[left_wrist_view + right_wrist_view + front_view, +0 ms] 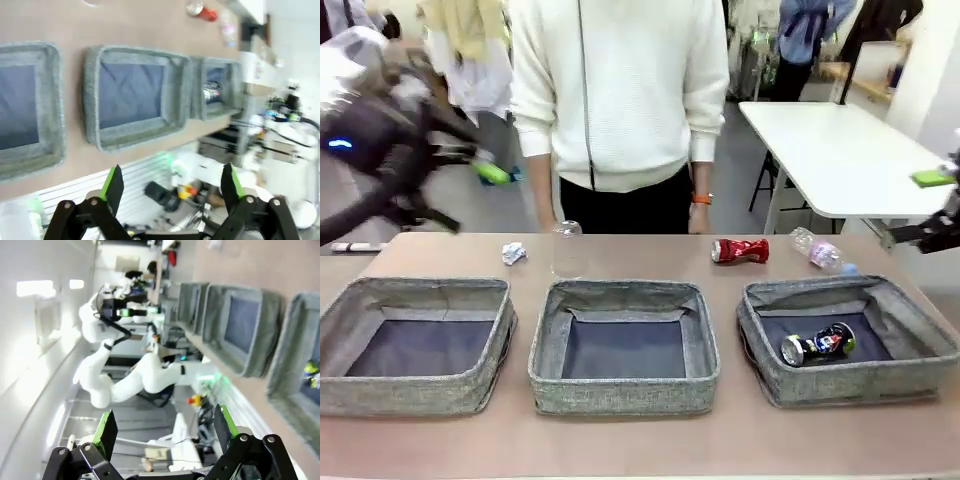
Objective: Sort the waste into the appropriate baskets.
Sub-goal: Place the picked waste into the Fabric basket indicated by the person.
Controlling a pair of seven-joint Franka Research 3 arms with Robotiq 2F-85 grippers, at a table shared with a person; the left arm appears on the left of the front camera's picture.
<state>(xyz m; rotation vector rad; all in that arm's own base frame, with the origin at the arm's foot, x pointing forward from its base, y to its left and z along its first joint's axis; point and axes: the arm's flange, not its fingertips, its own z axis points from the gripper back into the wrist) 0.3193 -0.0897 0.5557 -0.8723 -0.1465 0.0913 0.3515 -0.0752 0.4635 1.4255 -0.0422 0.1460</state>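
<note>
The brown table carries three grey woven bins in a row: left basket, middle basket and right basket. Behind them, near the far edge, lie a crumpled white paper ball, a standing clear plastic cup, a crushed red can and a clear plastic bottle on its side.

Bright, even indoor light; wrist views motion-blurred, glare washing one side.

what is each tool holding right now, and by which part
Nothing is held: the left tool and the right tool both stand open and empty.
</note>
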